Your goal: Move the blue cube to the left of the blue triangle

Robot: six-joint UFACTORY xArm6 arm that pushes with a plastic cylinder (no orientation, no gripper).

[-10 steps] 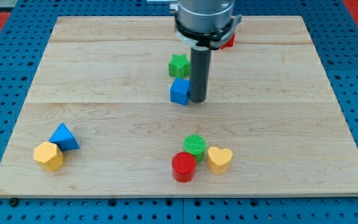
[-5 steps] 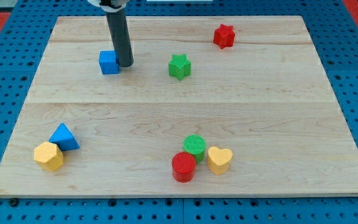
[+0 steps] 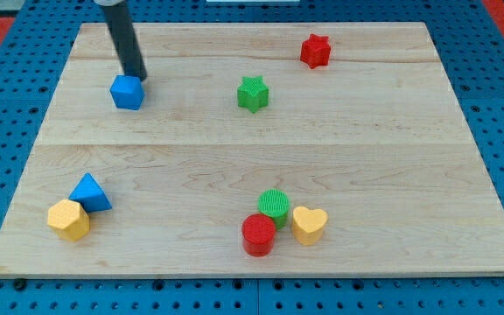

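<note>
Touching the blue cube (image 3: 127, 92), my tip (image 3: 136, 78); no writing legible.

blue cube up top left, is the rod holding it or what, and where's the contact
Nothing is held. My tip only rests against the small blue cube's upper right edge, on its far side; the blue triangle lies well below.
</note>
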